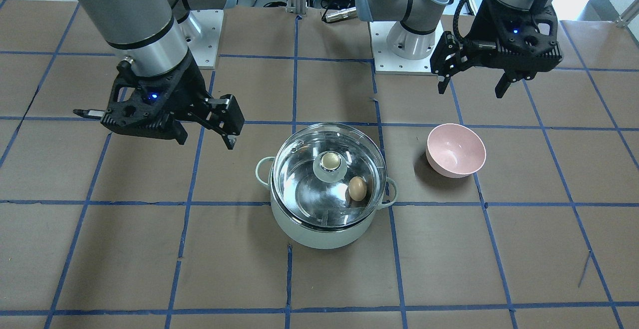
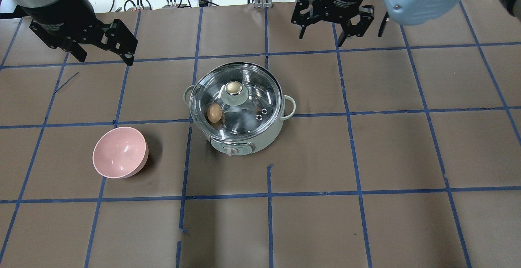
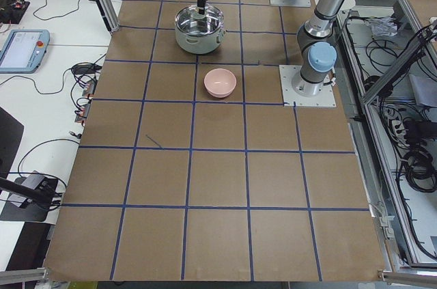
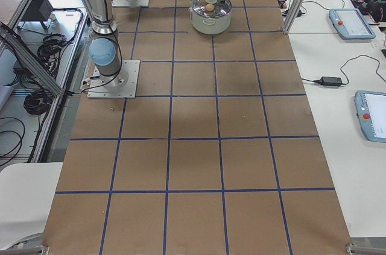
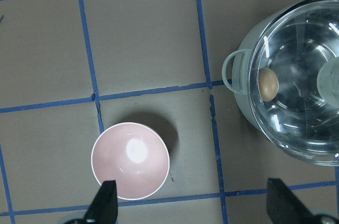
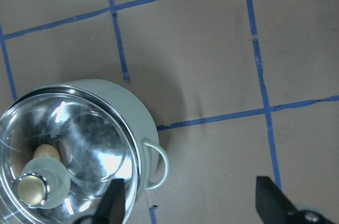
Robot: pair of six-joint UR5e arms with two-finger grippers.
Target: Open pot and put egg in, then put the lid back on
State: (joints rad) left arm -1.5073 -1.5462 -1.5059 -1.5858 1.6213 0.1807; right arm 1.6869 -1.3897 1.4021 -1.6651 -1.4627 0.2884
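under lid (image 2: 235,93), inside pot (image 2: 244,149): 1 egg (image 2: 215,112). pink bowl (image 2: 120,152) near pot. left hand (image 2: 105,56), right hand (image 2: 321,38) both released.

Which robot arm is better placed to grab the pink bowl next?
Likely left: the round pink bowl lies on the side of the left gripper, in its wrist view; the right gripper hangs beyond the mint-green pot.

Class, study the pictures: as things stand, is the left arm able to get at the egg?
Probably not. The egg lies inside the pot under the glass lid, which blocks the way down. The left arm hangs to one side, jaws open; the lid must come off first.
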